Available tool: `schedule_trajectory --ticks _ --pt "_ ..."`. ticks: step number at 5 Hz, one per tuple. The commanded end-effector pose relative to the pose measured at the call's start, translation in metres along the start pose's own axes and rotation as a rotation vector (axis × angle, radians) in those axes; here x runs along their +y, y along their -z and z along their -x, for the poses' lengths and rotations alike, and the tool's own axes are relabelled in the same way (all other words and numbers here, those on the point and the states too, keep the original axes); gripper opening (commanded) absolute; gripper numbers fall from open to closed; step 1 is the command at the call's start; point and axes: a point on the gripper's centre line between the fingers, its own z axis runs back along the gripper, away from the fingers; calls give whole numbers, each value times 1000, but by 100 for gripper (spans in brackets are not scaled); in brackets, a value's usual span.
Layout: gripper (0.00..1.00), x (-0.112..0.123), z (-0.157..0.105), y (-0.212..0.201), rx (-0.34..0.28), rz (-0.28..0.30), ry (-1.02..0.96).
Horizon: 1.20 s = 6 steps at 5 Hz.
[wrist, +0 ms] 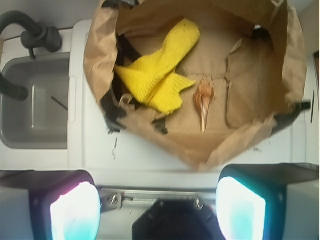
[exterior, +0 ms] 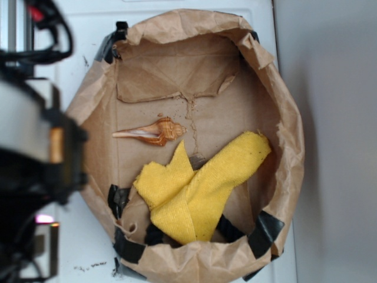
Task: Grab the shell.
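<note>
My pincer (wrist: 157,205) spread wide, empty, hanging outside bag rim over white worktop (wrist: 145,155). Ahead I see crumpled brown paper bag (wrist: 100,55), open. Orange-brown spiral shell (wrist: 203,100) lies flat on bag floor, pale spike toward pincer. Folded yellow cloth (wrist: 160,70) just beside shell. Grey sink (wrist: 32,100) on left in wrist view.

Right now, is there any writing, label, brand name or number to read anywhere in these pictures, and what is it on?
None: no readable text in either view.
The paper bag, yellow cloth, shell and sink show no print.
</note>
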Motion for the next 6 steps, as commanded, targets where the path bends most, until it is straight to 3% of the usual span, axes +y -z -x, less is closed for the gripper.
schedule_trajectory --ticks 1,2,3,6 --pt "100 33 -51 15 -111 3 159" --pt "100 47 -67 43 -130 -41 233" --pt "100 55 -71 73 -84 -73 254" --pt "100 55 -71 73 -84 -73 254"
